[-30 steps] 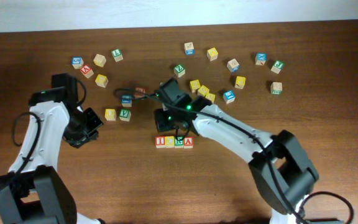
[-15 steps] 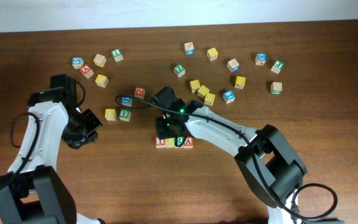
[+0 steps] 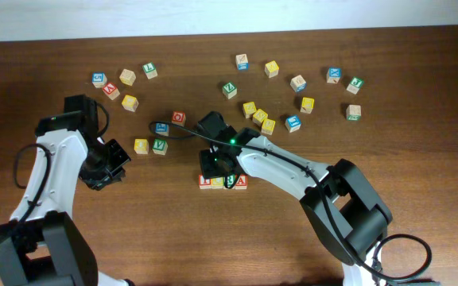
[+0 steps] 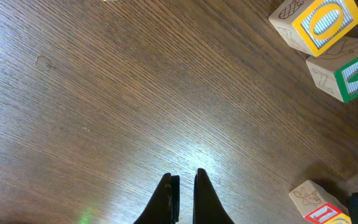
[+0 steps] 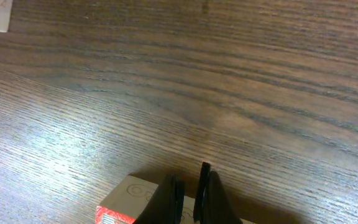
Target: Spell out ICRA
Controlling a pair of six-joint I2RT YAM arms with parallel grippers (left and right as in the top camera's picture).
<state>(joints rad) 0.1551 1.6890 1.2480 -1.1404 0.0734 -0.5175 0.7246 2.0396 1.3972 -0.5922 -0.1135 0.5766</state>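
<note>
A row of letter blocks (image 3: 242, 182) lies on the table at centre front, with red and green faces showing. My right gripper (image 3: 218, 169) is shut and sits low over the left part of that row, hiding some of it. In the right wrist view the shut fingers (image 5: 189, 185) rest right over the top of a wooden block with a red side (image 5: 124, 200). My left gripper (image 3: 102, 175) is shut and empty over bare wood at the left. Its fingers (image 4: 184, 182) show in the left wrist view.
A yellow O block (image 4: 319, 22) and a green V block (image 4: 353, 71) lie close to the left gripper, also seen overhead as yellow (image 3: 141, 146) and green (image 3: 159, 145). A red block (image 3: 179, 117) and a blue block (image 3: 161, 127) lie behind them. Many loose blocks are scattered along the back.
My right gripper has moved from behind the row forward and down onto its left part, uncovering the red block. The left arm has not moved.
</note>
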